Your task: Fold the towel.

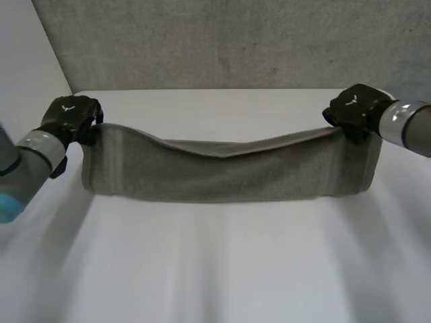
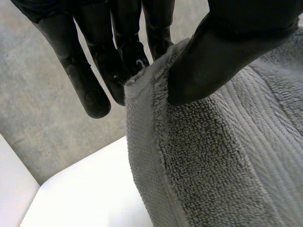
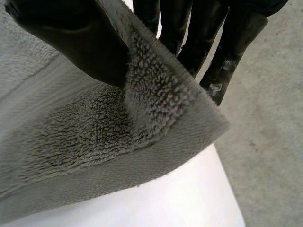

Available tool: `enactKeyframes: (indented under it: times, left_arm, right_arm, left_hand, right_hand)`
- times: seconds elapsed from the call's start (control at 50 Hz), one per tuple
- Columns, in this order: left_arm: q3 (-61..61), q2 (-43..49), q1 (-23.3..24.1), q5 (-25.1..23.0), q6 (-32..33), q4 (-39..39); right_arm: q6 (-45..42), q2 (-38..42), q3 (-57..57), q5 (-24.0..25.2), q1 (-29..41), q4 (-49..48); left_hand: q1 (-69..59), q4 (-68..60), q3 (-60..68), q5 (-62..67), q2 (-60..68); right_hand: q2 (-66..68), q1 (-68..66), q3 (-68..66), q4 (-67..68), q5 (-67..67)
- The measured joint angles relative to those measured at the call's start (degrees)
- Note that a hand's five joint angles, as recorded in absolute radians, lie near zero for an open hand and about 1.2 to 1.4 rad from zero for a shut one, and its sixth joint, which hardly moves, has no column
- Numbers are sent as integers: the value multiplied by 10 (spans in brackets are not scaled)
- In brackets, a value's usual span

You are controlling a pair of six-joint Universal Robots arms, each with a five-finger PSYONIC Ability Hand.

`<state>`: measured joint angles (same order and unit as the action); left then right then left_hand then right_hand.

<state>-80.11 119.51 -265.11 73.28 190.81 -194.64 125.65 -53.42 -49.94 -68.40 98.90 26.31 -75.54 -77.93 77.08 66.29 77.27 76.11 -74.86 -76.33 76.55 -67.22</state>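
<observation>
With the left robot hand [image 1: 69, 116] and right robot hand [image 1: 355, 108] each pinching a top corner of the towel [image 1: 222, 171] sagging between them over the bench [image 1: 215, 269], move both evenly so the edges meet squarely.

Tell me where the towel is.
Head view: the towel hangs stretched over the table, left hand and right hand each pinching an upper corner.

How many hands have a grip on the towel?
2. The left hand pinches the towel by its upper corner at the robot's left; the right hand pinches the opposite upper corner. The top edge sags between them.
</observation>
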Motion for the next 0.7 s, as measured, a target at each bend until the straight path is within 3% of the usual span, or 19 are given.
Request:
enactKeyframes:
  times: [0.24, 0.28, 0.32, 0.38, 0.42, 0.54, 0.7]
  left_arm:
    - [208, 194, 25, 65, -1, 6]
    - [236, 223, 27, 69, 0, 8]
    - [249, 237, 28, 69, 0, 10]
    - [266, 257, 30, 70, 0, 14]
    - [270, 264, 33, 70, 0, 18]
    - [265, 253, 38, 72, -1, 34]
    - [228, 198, 36, 86, -4, 71]
  right_arm:
    - [-2, 154, 106, -44, 30, -128]
    - [-2, 180, 120, -49, 34, -147]
    - [-1, 195, 129, -54, 37, -154]
    - [0, 220, 145, -70, 44, -165]
    - [1, 230, 152, -83, 47, -172]
    - [26, 225, 151, -118, 60, -207]
    - [89, 148, 76, -131, 63, -219]
  left_hand:
    - [0, 0, 0, 0, 0]
    - [9, 5, -10, -5, -11]
    - [121, 127, -121, -118, -135]
    - [433, 453, -442, -440, -452]
    - [576, 599, -590, -600, -597]
    - [602, 627, -623, -626, -628]
    - [602, 627, -623, -627, -629]
  right_hand:
    - [0, 0, 0, 0, 0]
    - [-57, 52, 47, -52, 59]
    - [-231, 221, 224, -229, 231]
    - [-538, 521, 528, -520, 555]
    - [-619, 598, 616, -615, 639]
    - [-625, 618, 626, -622, 639]
    - [-625, 618, 626, -622, 639]
